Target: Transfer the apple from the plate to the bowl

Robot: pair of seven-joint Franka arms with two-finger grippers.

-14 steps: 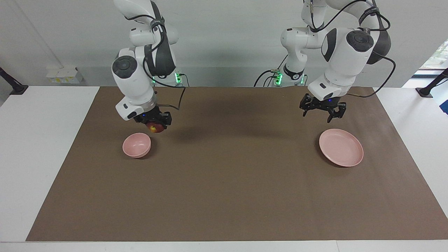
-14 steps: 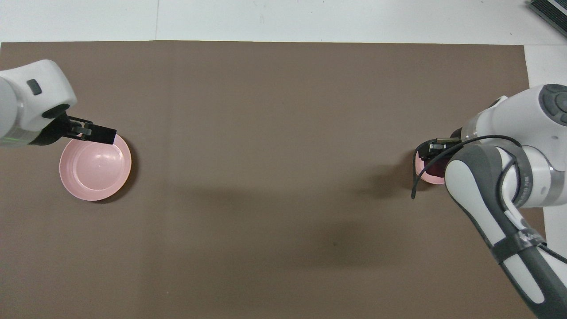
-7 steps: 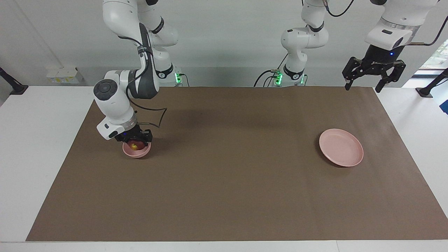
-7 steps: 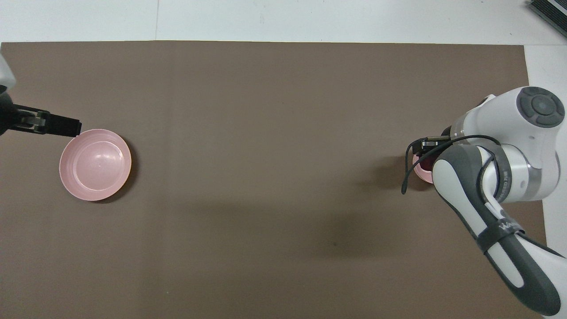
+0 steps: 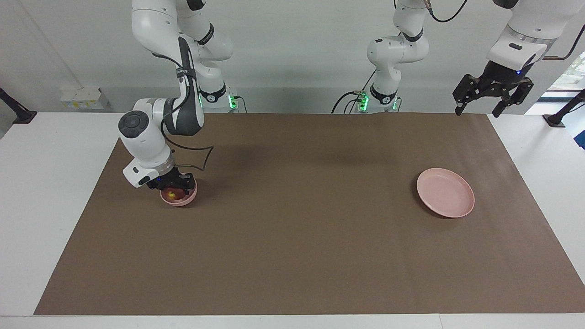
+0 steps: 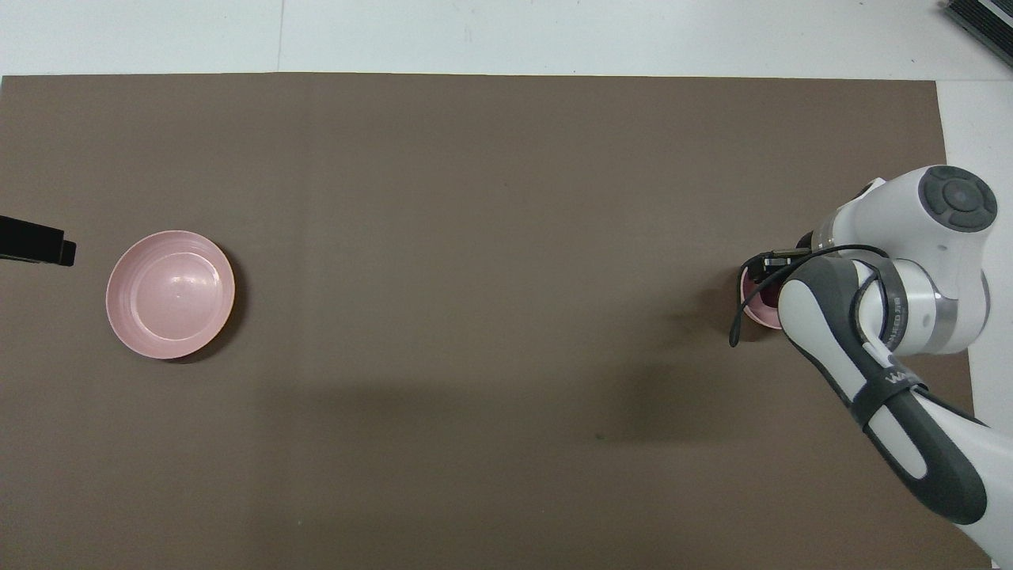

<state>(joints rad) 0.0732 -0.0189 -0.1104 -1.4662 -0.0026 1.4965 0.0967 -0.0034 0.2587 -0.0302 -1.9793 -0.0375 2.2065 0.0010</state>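
The small pink bowl (image 5: 189, 198) stands on the brown mat toward the right arm's end of the table. The dark red apple (image 5: 171, 194) with its yellow patch sits low inside the bowl. My right gripper (image 5: 172, 188) reaches down into the bowl and is shut on the apple. In the overhead view my right arm covers most of the bowl (image 6: 754, 317). The flat pink plate (image 5: 445, 198) lies bare toward the left arm's end and also shows in the overhead view (image 6: 170, 293). My left gripper (image 5: 477, 108) is open and empty, raised high above the mat's corner.
The brown mat (image 5: 292, 237) covers most of the white table (image 5: 50, 183). A cable loops from my right wrist (image 5: 201, 157) just above the mat beside the bowl.
My right gripper carried the apple from above the bowl down into it. My left gripper rose from just above the plate to high above the mat's corner.
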